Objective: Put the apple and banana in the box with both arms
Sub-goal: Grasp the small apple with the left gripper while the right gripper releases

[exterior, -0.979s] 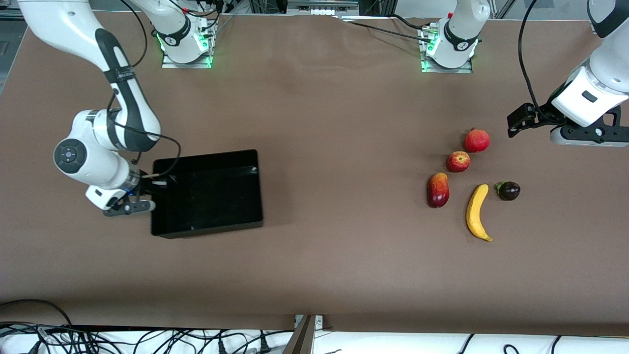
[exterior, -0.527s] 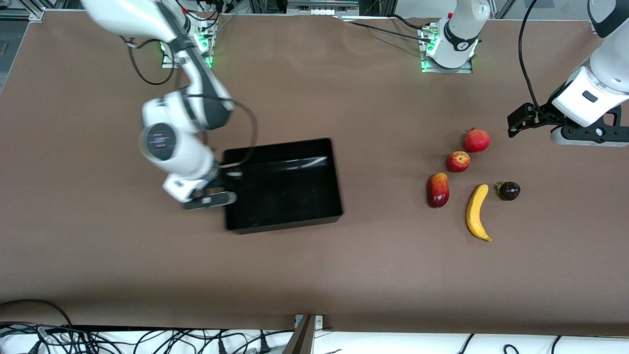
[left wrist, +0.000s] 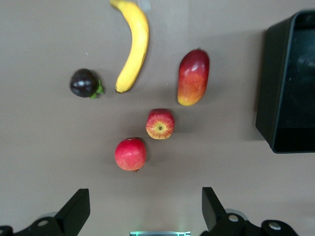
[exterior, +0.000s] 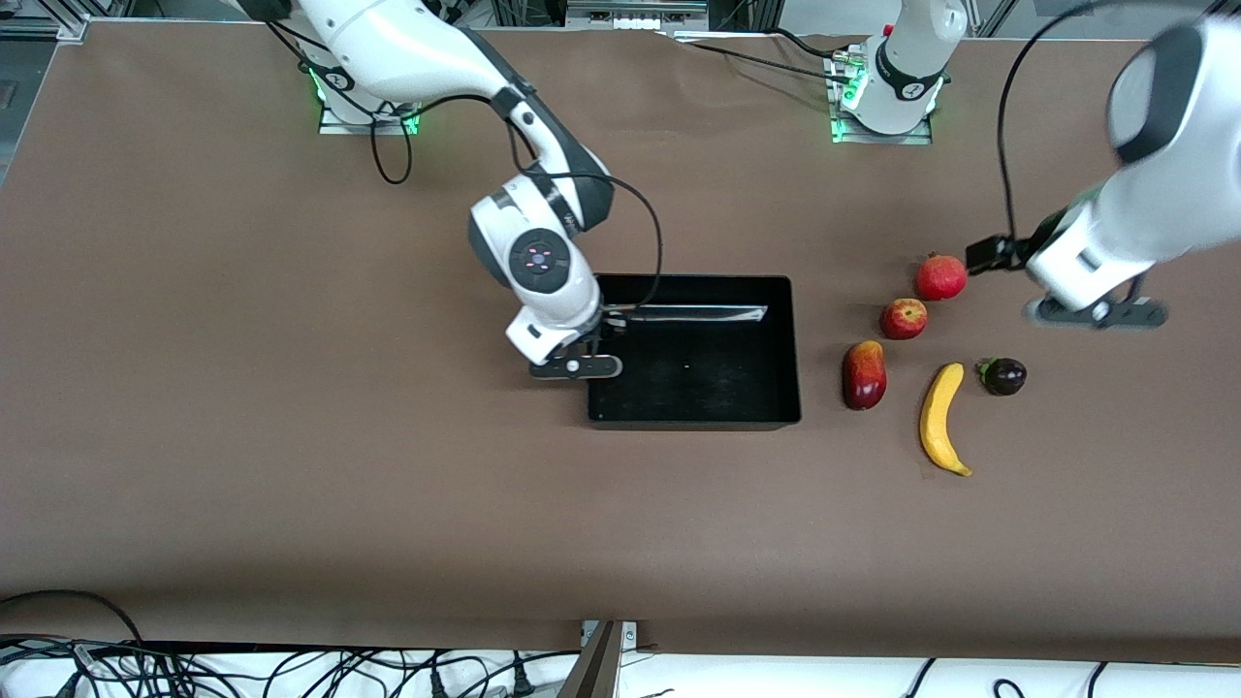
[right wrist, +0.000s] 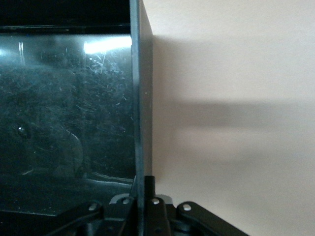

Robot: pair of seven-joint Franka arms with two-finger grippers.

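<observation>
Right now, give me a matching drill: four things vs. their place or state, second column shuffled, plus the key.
Things:
1. box
2. apple
3. banana
4. left gripper

Place or state:
A. jaws open, over the table above the fruit
B. one wall pinched by the right gripper
C. between the plain red fruit and the mango-like fruit
D. fruit nearest the front camera

Pairs: 1-B, 2-C, 3-D, 4-A

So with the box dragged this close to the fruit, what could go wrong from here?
The right hand pinches only one thin wall of the box, so the grip may slip or tilt it. The apple sits tight between the red round fruit and the mango-like fruit; the open left hand may knock them.
</observation>
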